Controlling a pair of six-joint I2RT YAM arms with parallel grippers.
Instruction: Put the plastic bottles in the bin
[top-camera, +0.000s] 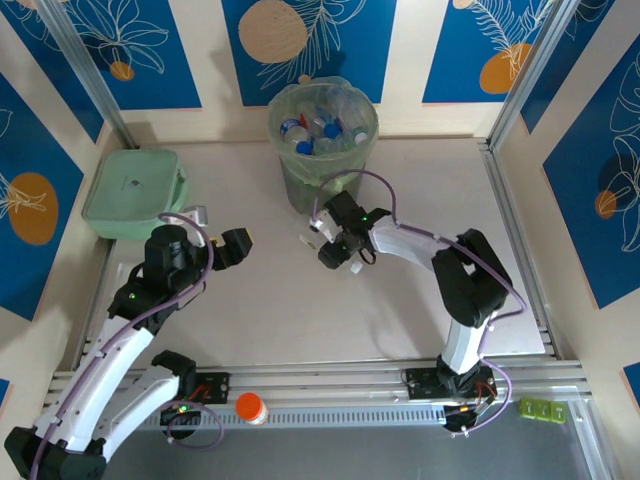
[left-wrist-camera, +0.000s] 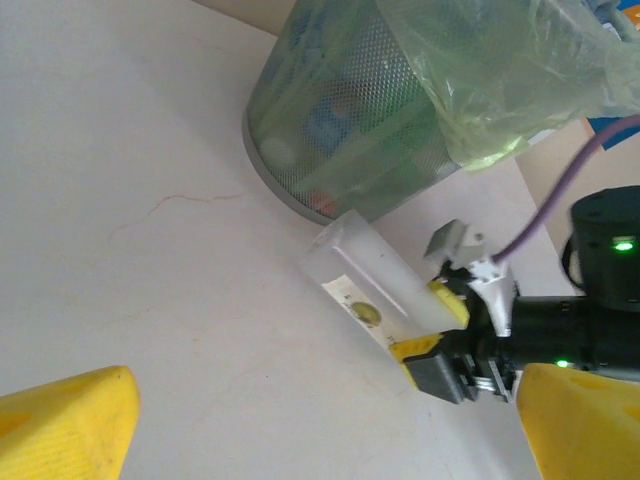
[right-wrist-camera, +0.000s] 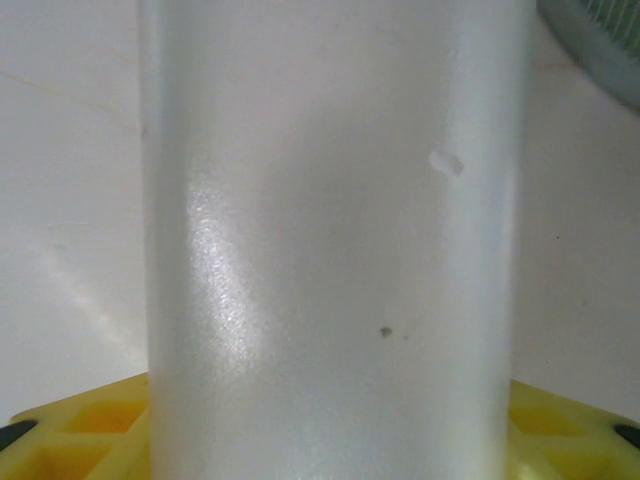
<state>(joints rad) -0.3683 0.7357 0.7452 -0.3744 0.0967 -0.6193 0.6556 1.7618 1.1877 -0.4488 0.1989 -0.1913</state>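
A clear plastic bottle (left-wrist-camera: 366, 277) with a pale label lies on the table just in front of the bin (top-camera: 300, 185). My right gripper (top-camera: 333, 250) is shut on its near end, one yellow finger (left-wrist-camera: 452, 301) on each side. The bottle's body (right-wrist-camera: 330, 250) runs straight out from between those fingers. The bin (left-wrist-camera: 340, 130) is lined with a pale green bag and holds several blue-capped bottles (top-camera: 315, 130). My left gripper (top-camera: 218, 232) hovers left of the bottle, open and holding nothing, its yellow fingertips (left-wrist-camera: 60, 425) wide apart.
A flat mint-green lidded box (top-camera: 135, 192) sits at the far left. An orange-capped white jar (top-camera: 251, 408) stands on the rail at the near edge, between the arm bases. Metal frame rails run along the right side (top-camera: 520, 240).
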